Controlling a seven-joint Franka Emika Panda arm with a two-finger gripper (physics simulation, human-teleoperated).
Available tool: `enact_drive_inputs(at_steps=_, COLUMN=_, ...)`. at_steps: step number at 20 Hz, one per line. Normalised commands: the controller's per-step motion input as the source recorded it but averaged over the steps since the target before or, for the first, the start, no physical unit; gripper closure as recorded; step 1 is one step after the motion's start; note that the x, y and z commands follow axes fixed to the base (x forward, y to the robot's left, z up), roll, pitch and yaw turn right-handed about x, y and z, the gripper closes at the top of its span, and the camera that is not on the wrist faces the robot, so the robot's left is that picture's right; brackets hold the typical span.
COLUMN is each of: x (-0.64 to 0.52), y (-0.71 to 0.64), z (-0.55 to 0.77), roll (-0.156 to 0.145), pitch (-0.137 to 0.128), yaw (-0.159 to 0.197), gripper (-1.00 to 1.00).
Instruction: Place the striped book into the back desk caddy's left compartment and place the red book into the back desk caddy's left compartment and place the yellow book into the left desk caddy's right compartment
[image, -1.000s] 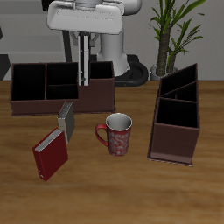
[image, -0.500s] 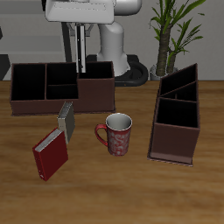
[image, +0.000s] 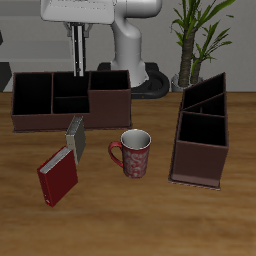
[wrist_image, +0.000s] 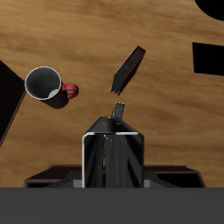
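Reaching for the red book (image: 57, 178), which lies toward the desk's front edge just beside an upright grey book (image: 75, 138), I could topple that neighbour or clip the back desk caddy (image: 50, 122), descending from high with my gripper (image: 77, 68), whose grip I cannot tell.

I can read no text, label, brand or number anywhere. The red book's (image: 58, 177) cover is plain, and the mug (image: 134, 153) shows only a floral pattern, no lettering. Both desk caddies look unmarked from here.
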Motion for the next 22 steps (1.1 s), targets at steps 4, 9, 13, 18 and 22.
enact_drive_inputs(at_steps=4, x=-0.19, y=-0.32, z=-0.01, roll=0.035, pitch=0.036, yaw=0.036, gripper=1.0)
enact_drive_inputs(at_steps=9, x=-0.28, y=-0.65, z=0.07, roll=0.031, pitch=0.052, yaw=0.001, gripper=1.0)
enact_drive_inputs(at_steps=13, x=-0.29, y=-0.6, z=0.03, roll=0.078, pitch=0.028, yaw=0.08, gripper=1.0)
enact_drive_inputs(at_steps=18, x=-0.12, y=-0.49, z=0.04, roll=-0.023, pitch=-0.002, yaw=0.008, gripper=1.0)
enact_drive_inputs(at_steps=22, x=-0.04, y=-0.86, z=-0.09, roll=-0.105, pitch=0.023, yaw=-0.025, gripper=1.0)
